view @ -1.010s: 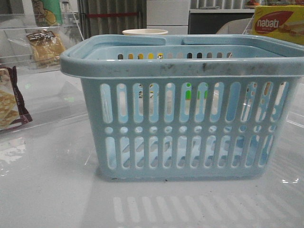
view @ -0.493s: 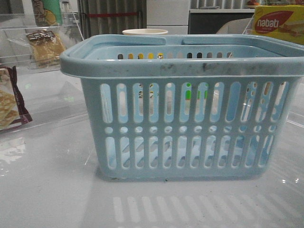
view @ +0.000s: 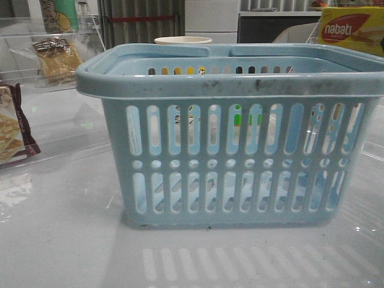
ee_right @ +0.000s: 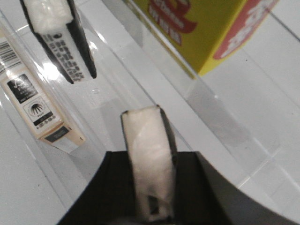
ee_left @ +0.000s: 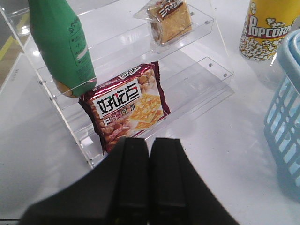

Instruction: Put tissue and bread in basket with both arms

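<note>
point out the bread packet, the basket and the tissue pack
bread (ee_left: 169,21): left wrist view, on the golden-brown loaf under its dark label.
basket (view: 228,87): front view, on the scuffed front rim.
tissue (ee_right: 149,161): right wrist view, on the white face between the right gripper's fingers.

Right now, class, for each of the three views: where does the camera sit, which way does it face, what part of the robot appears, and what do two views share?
Front view: low at table height, facing forward at the basket; no robot part shows.
Left wrist view: on the left arm, looking down over the shut left end effector at a maroon snack packet and the bread on clear shelves.
Right wrist view: on the right arm, looking down over the right end effector gripping the tissue.
Shared: front and left wrist views both show basket and bread.
</note>
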`<state>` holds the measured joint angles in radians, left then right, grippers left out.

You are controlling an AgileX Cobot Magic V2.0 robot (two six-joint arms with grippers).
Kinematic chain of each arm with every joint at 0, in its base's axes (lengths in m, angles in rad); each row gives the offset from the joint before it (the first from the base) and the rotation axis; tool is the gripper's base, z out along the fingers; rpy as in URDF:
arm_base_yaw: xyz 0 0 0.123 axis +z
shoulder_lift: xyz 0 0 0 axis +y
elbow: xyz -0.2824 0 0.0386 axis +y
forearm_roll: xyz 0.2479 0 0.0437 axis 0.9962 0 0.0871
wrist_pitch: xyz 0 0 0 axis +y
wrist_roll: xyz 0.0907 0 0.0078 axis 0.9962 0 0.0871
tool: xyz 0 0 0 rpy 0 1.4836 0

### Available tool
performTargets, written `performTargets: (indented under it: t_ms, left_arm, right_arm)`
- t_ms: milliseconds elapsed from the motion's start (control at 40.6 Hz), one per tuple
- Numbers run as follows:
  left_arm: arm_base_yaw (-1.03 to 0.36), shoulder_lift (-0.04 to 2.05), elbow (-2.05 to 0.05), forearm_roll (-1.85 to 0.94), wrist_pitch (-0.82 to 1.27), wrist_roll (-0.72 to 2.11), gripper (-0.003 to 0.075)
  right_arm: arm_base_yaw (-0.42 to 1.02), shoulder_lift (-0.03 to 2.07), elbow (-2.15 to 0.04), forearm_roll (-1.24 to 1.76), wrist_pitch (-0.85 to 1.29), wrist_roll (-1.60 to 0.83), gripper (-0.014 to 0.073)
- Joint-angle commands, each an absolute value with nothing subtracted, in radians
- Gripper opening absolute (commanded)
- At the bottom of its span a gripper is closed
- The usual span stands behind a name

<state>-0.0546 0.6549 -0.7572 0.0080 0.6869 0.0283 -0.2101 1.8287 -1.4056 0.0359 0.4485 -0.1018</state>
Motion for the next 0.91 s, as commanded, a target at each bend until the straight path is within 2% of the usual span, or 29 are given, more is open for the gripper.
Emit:
performTargets:
  t_ms: [0,74,468,715,887]
  left_arm:
    - [-0.055,0.66,-0.79,0.0,0.611,0.021,0.0091]
    - [-0.055,0.66,-0.79,0.0,0.611,0.021,0.0091]
    - [-0.055,0.66,-0.79,0.0,0.611,0.021,0.0091]
    - [-0.055,0.66,-0.79,0.0,0.611,0.021,0.0091]
    - [-0.055,0.66,-0.79,0.0,0.611,0.021,0.0091]
  right_arm:
    - [-0.214,1.768,-1.444,0.043,0.398,-0.103,0.0169]
    - [-0.214,1.749,-1.444,0.058,0.409,-0.103,0.0143]
    - [-0.178,1.504,-1.445,0.23,0.51,-0.103,0.0143]
    - [0.003,1.34,-1.445,0.23,0.636,-0.103,0.0143]
    - [0.162,1.317,-1.445,0.23,0.712,-0.103,0.0143]
